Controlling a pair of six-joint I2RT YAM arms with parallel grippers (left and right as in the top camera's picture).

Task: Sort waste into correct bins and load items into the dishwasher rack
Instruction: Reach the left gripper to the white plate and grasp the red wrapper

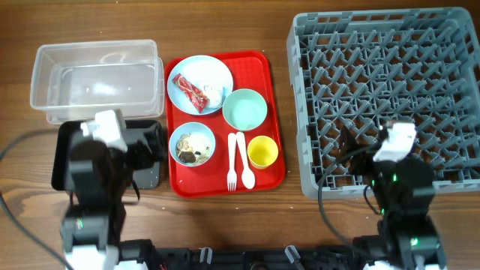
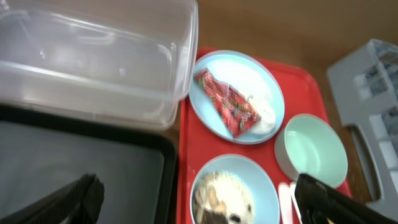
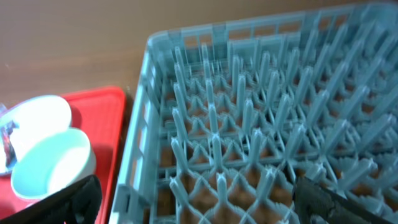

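No readable text, labels, brands or numbers in any view. The red snack wrapper [image 2: 228,102] carried some pale print, but it was too blurred to read.
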